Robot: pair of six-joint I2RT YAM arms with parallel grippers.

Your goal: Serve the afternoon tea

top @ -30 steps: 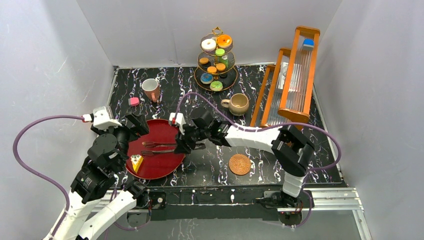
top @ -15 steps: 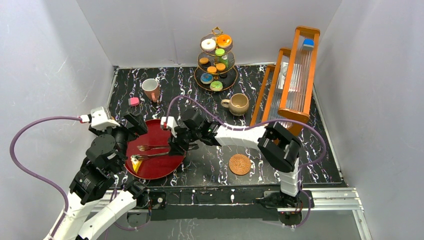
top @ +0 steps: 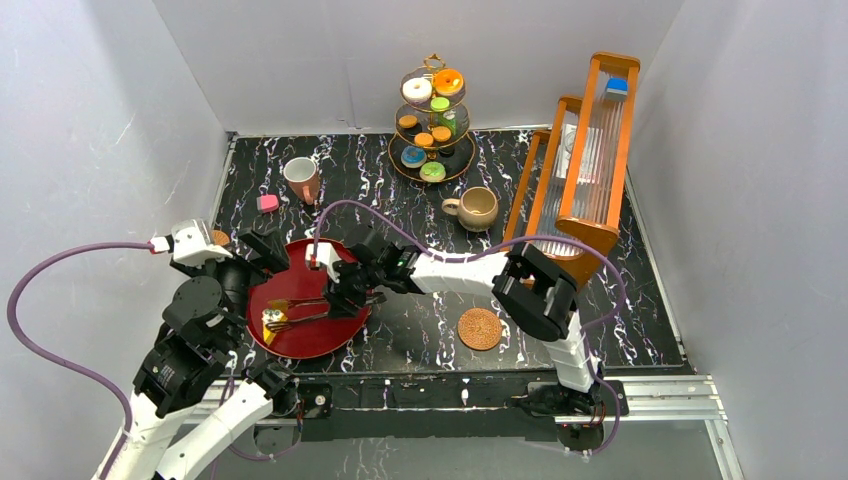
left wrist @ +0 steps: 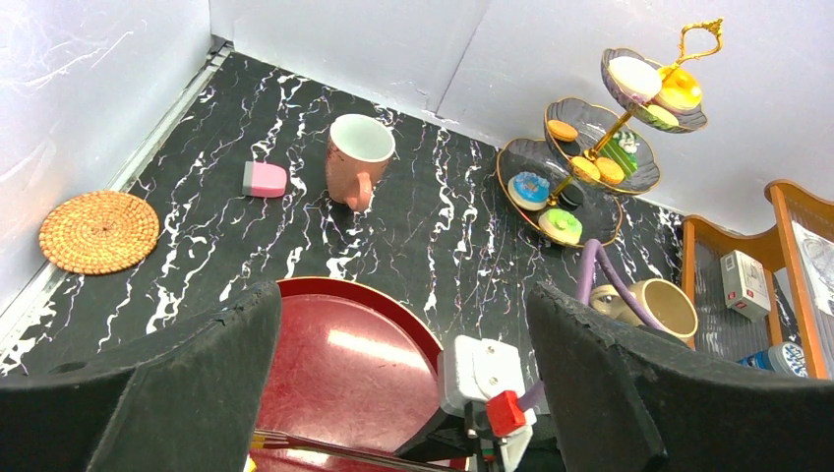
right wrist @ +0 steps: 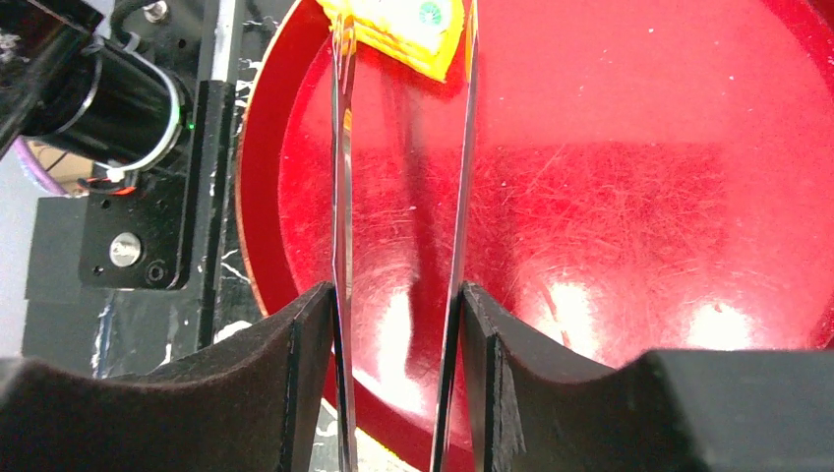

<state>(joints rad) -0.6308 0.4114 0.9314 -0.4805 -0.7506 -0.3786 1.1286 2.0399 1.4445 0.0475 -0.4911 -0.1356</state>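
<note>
My right gripper (top: 345,290) is partly open around the black tongs (top: 305,310) and holds them low over the round red tray (top: 330,340). In the right wrist view the two tong arms (right wrist: 342,197) sit between my pads (right wrist: 305,374), and their tips straddle a yellow cake slice (right wrist: 408,25), which also shows in the top view (top: 272,320). My left gripper (top: 255,262) hangs open and empty over the tray's far left part (left wrist: 344,364). The gold three-tier stand (top: 432,120) holds several pastries. A pink mug (top: 300,178), a beige mug (top: 478,207) and a pink pastry (top: 267,203) stand on the table.
One woven coaster (top: 479,328) lies right of the tray near the front edge. Another coaster (left wrist: 98,231) lies by the left wall. A tall wooden rack (top: 585,150) fills the back right. Purple cables arc over the middle of the table.
My right gripper has moved left across the tray with the tongs, bringing their tips to the yellow cake slice. The left arm has shifted slightly left.
</note>
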